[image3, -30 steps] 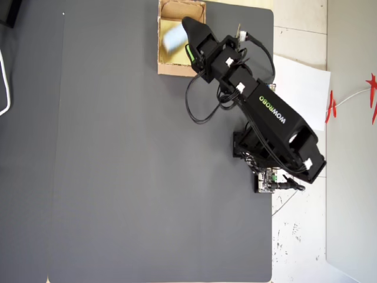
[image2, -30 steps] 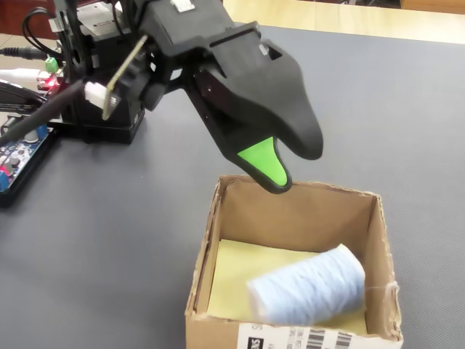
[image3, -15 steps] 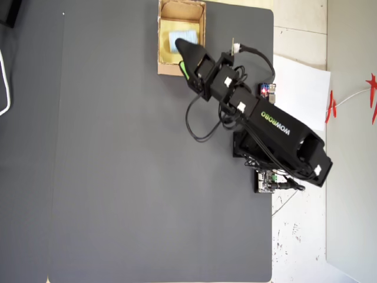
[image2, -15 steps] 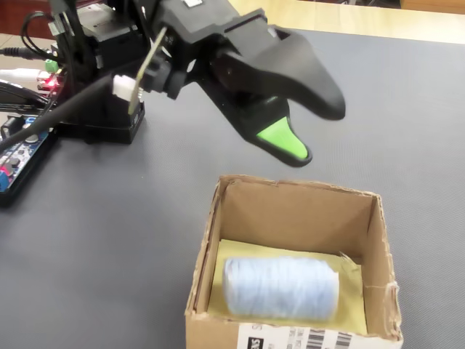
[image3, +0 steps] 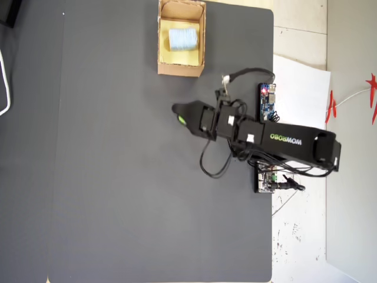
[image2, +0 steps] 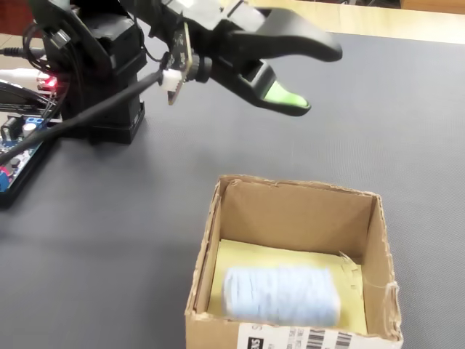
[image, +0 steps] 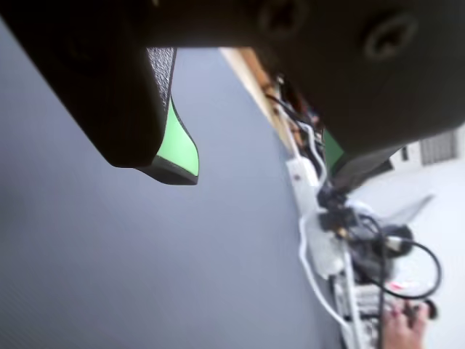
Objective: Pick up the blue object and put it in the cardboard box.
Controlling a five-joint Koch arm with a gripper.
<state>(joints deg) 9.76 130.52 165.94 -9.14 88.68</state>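
The blue object [image2: 282, 294], a pale blue ribbed roll, lies on the yellow floor inside the cardboard box [image2: 290, 192]; the overhead view shows the roll [image3: 183, 39] in the box [image3: 179, 70] at the mat's top edge. My gripper [image2: 318, 80] hangs in the air beyond the box, open, with nothing between its black, green-padded jaws. In the overhead view the gripper [image3: 178, 115] is below the box and apart from it. The wrist view shows the gripper [image: 261, 174] open over bare grey mat; box and roll are out of that view.
The arm's base [image2: 102, 65] stands at the mat's far left in the fixed view, with a circuit board [image2: 14, 153] beside it. Cables and electronics [image: 327, 225] run along the mat's edge. A white sheet [image3: 300, 88] lies off the mat.
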